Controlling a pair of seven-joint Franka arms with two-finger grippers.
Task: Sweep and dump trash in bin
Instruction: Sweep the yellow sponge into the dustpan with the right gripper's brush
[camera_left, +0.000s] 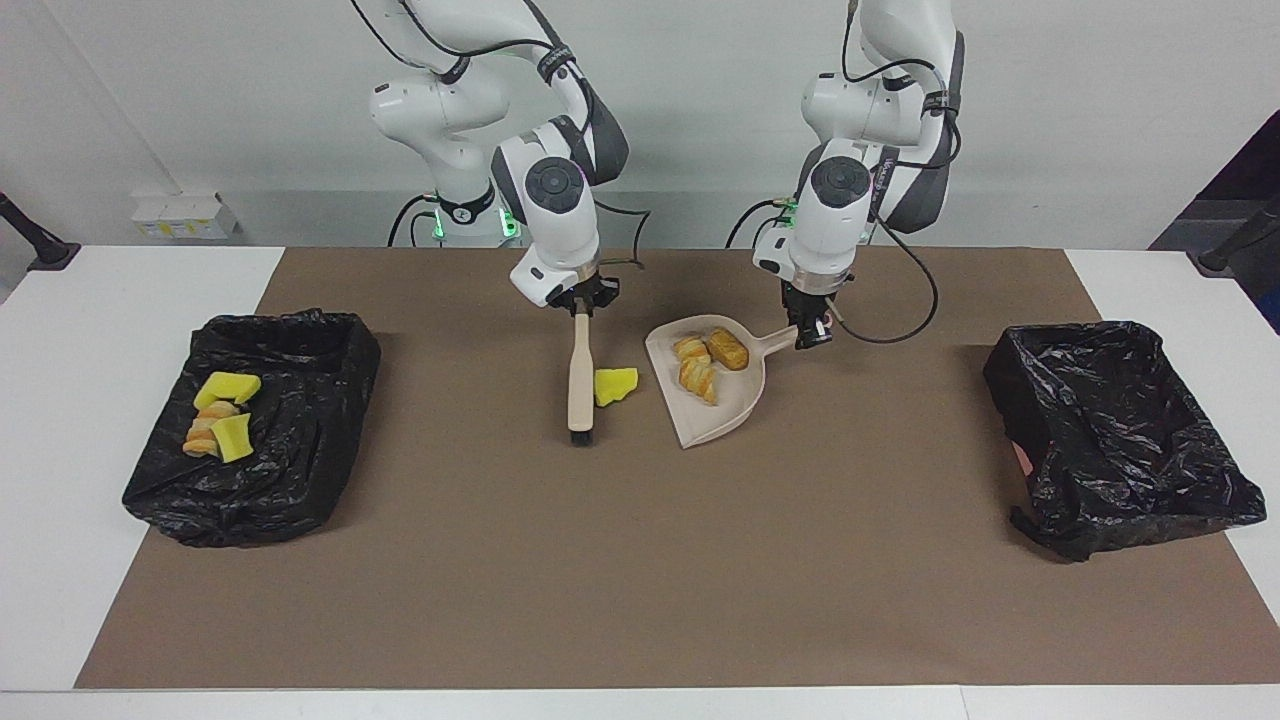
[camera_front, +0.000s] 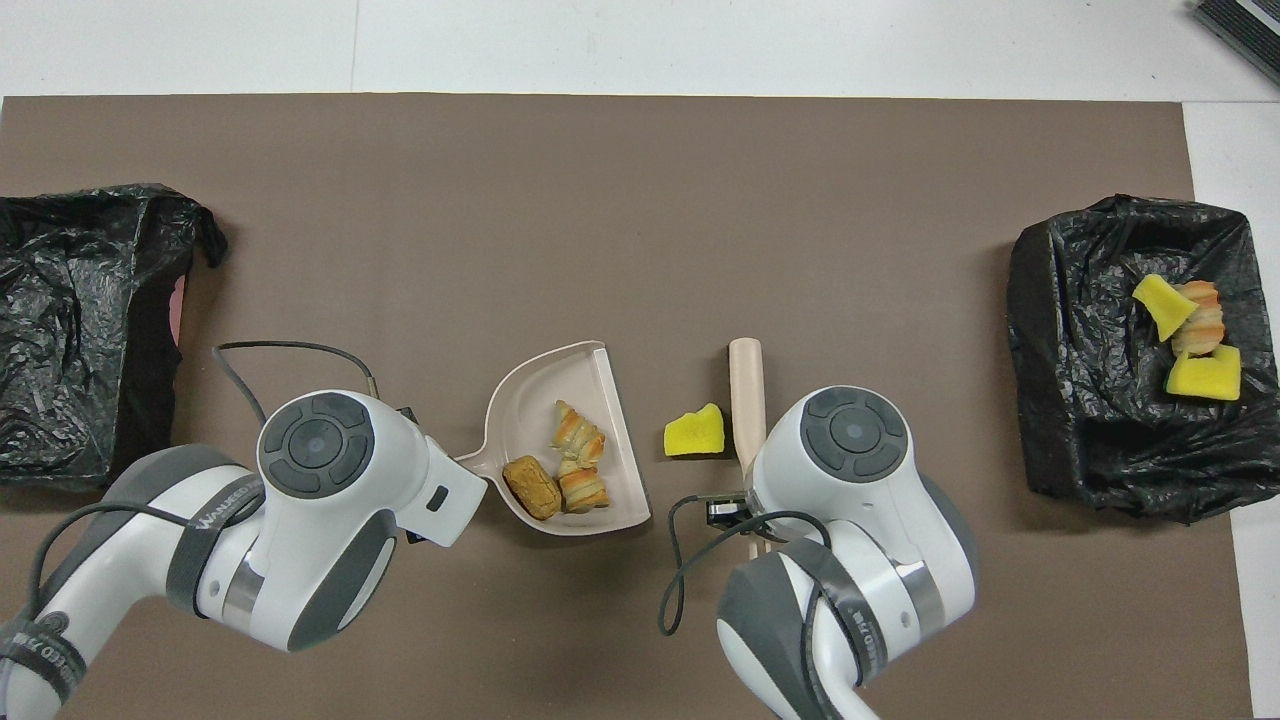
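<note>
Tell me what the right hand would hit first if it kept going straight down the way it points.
The right hand, shut on the brush, points down at the brown mat; it would probably meet that first.

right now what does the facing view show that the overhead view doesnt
Only the facing view shows the left tool shut on the dustpan handle and the right tool shut on the brush handle. Only the overhead view shows the pink patch by the bin at the left arm's end. Both show the yellow sponge chunk between brush and dustpan, three bread pieces in the dustpan, and trash in the other bin.
</note>
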